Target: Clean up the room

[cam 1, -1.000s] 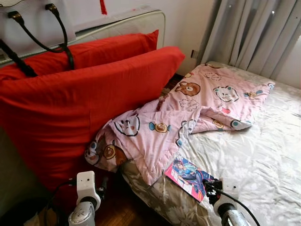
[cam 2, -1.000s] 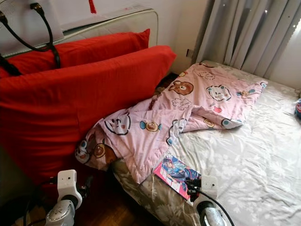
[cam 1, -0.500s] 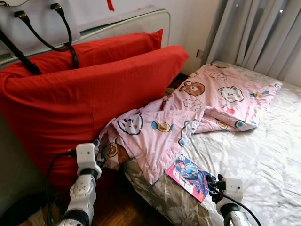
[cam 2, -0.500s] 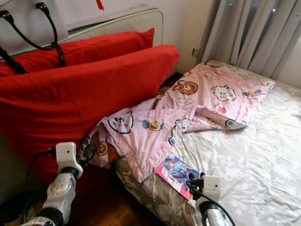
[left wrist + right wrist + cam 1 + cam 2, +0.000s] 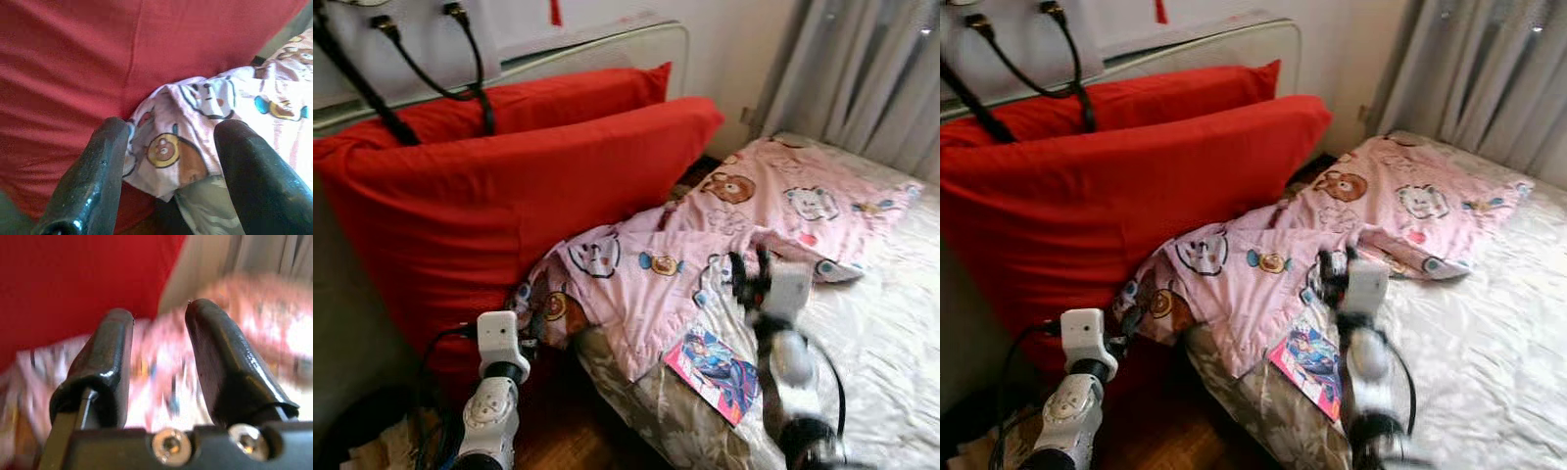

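A pink cartoon-print blanket (image 5: 705, 245) lies crumpled across the bed, one corner hanging over the edge beside the red pillows. A colourful book (image 5: 715, 360) lies on the sheet near the bed's edge. My left gripper (image 5: 173, 129) is open, low beside the bed, its fingers pointing at the blanket's hanging corner (image 5: 171, 147) without touching it. My right gripper (image 5: 749, 274) is raised over the blanket's lower edge just beyond the book, blurred, and open (image 5: 159, 313) with nothing between its fingers.
Two big red pillows (image 5: 509, 196) lean against a pale headboard (image 5: 597, 49), with a black-handled bag (image 5: 411, 59) behind them. Grey curtains (image 5: 862, 78) hang at the back right. The floral sheet (image 5: 881, 333) covers the bed. Wooden floor (image 5: 558, 441) lies below the left arm.
My right arm has swung up from the bed's near edge to above the blanket, past the book. The left gripper rose toward the hanging corner. The camera has shifted slightly.
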Motion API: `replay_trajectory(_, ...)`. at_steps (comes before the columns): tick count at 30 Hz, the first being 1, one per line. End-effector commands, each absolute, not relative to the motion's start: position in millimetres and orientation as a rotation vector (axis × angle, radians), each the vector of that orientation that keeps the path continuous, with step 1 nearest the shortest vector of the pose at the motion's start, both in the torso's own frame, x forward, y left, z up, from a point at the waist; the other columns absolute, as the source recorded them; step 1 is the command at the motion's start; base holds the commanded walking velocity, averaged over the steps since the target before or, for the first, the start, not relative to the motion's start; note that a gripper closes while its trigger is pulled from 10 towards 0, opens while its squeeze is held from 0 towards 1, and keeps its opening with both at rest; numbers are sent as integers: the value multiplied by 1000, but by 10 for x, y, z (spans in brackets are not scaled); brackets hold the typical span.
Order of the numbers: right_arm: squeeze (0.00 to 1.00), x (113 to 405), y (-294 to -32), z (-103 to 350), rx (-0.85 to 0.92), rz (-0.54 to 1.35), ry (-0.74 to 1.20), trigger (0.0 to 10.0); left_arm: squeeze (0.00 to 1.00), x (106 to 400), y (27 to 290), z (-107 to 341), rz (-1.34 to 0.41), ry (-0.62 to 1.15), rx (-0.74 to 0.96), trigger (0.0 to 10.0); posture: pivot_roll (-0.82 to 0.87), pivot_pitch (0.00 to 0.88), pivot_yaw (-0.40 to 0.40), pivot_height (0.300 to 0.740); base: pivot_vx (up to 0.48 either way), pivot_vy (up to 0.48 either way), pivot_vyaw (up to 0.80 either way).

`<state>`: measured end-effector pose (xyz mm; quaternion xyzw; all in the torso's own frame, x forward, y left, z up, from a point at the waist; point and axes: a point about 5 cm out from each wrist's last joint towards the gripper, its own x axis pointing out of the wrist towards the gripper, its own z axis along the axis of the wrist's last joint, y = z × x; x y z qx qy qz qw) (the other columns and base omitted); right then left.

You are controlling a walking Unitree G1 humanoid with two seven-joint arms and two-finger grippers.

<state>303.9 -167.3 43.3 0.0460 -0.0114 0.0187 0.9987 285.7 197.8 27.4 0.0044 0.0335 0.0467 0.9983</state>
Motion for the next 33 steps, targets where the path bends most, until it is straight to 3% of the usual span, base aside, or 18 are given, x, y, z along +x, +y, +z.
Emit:
replay_trajectory(1, 0, 3123, -1688, 544, 78, 40, -59, 10000, 0, 2865, 1955, 295, 90, 51, 6, 10000, 35, 0, -43, 740, 0, 0, 0)
replay_trajectory(17, 0, 3097, -1744, 397, 58, -25, 71, 10000, 0, 2945, 1970, 348, 89, 57, -5, 10000, 42, 0, -56, 740, 0, 0, 0)
replay_trajectory(23, 0, 3060, -1765, 338, 47, -33, 103, 10000, 0, 2952, 1941, 332, 73, 72, -3, 10000, 39, 0, -52, 705, 0, 0, 0)
replay_trajectory(33, 0, 2994, -1761, 218, 54, -41, 176, 10000, 0, 2954, 1947, 324, 66, 84, -7, 10000, 44, 0, -53, 705, 0, 0, 0)
